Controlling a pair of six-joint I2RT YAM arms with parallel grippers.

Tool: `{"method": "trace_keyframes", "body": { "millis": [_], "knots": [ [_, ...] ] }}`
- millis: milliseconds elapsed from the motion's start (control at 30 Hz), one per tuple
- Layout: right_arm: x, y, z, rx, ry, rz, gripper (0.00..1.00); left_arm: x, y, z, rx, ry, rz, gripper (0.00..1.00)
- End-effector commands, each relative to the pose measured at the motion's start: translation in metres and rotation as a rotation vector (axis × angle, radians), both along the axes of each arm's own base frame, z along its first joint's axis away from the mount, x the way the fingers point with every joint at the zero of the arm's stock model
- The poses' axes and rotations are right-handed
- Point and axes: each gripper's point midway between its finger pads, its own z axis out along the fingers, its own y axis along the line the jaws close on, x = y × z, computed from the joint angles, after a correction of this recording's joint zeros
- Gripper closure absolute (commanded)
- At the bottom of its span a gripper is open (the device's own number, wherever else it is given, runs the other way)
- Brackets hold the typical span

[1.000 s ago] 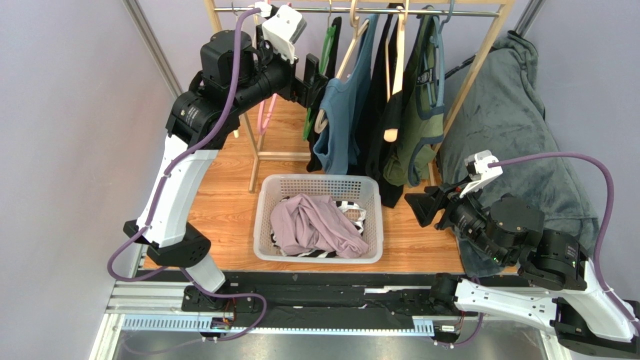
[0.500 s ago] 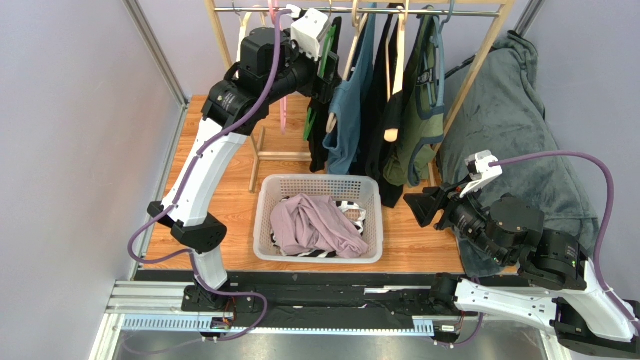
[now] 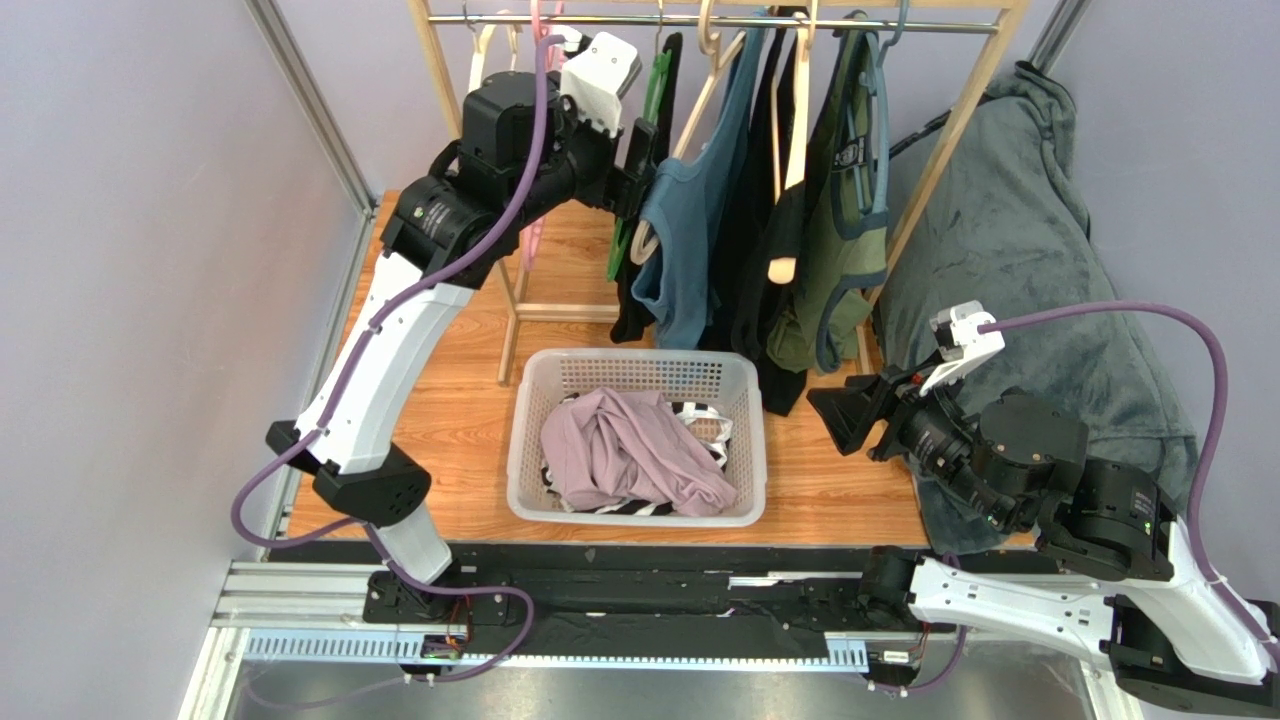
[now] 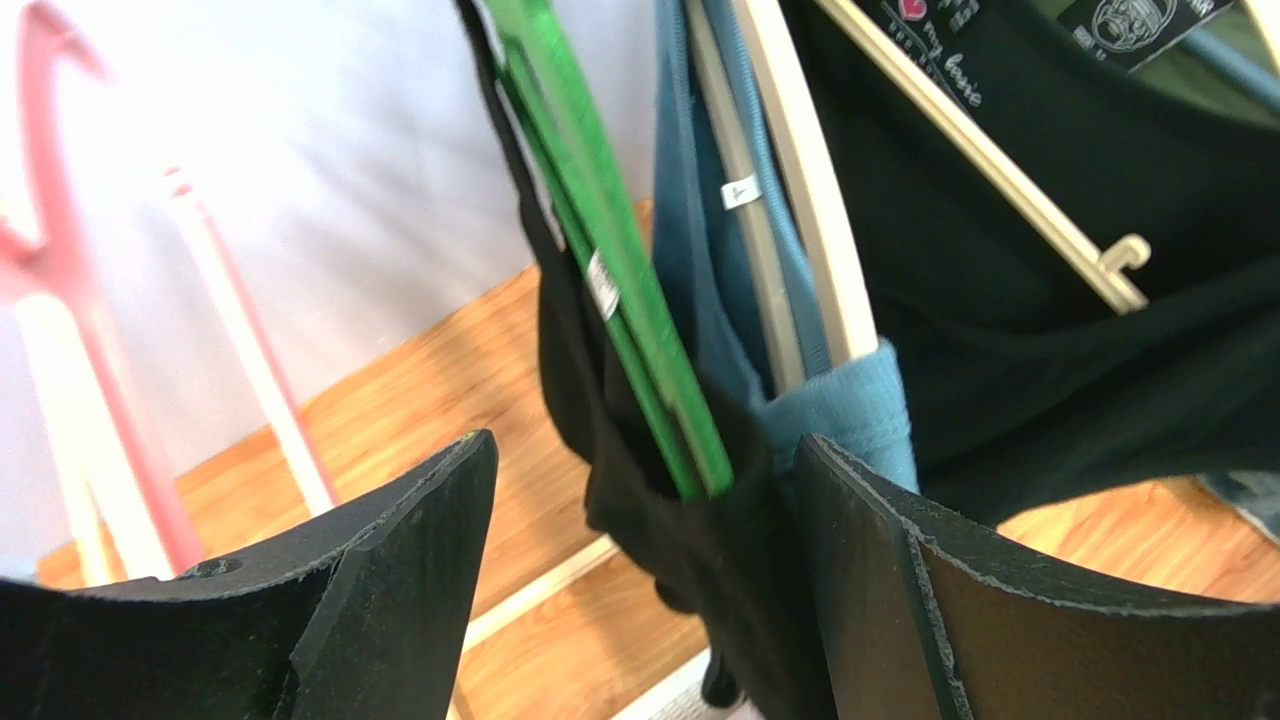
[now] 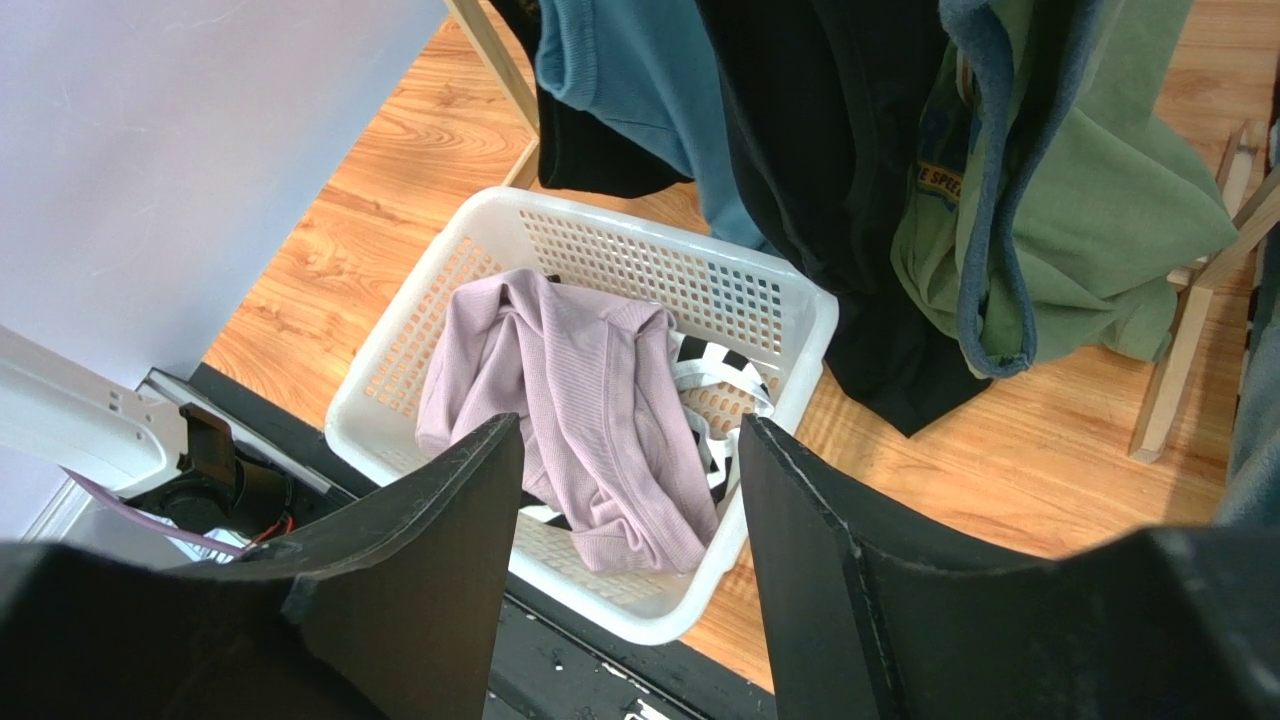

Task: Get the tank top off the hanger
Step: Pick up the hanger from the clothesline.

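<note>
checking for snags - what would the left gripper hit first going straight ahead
The left gripper would likely meet the black tank top on the green hanger first, between its open jaws; depth is unclear.

A white perforated laundry basket (image 5: 661, 267) sits on a wooden tabletop (image 5: 346, 225), holding a crumpled mauve top (image 5: 556, 390) that lies over a black-and-white striped cloth (image 5: 718, 375) at the basket's right side. Above the basket's far rim hang a teal garment (image 5: 646, 75), a long black garment (image 5: 842, 150) whose hem drops just beside the basket's right corner, and, farther right, an olive-green garment (image 5: 1082, 195) with blue-grey trim. The right gripper (image 5: 628, 450) hovers to the right of the basket, its two black fingers (image 5: 436, 555) spread apart with nothing held between them.
</note>
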Motion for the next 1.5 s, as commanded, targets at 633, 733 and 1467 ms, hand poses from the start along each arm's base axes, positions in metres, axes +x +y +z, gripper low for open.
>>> {"method": "trace_keyframes", "body": {
  "millis": [633, 733, 1467],
  "knots": [
    [-0.006, -0.015, 0.009, 0.054, 0.01, -0.018, 0.42, -0.014, 0.015, -0.011, 0.048, 0.013, 0.006, 0.38],
    [-0.006, -0.015, 0.011, 0.057, 0.007, -0.02, 0.42, -0.011, 0.009, -0.015, 0.045, 0.03, -0.007, 0.38],
    [-0.005, -0.022, 0.02, 0.049, -0.007, -0.039, 0.42, -0.043, -0.086, -0.01, 0.031, -0.002, -0.235, 0.94]
  ]
}}
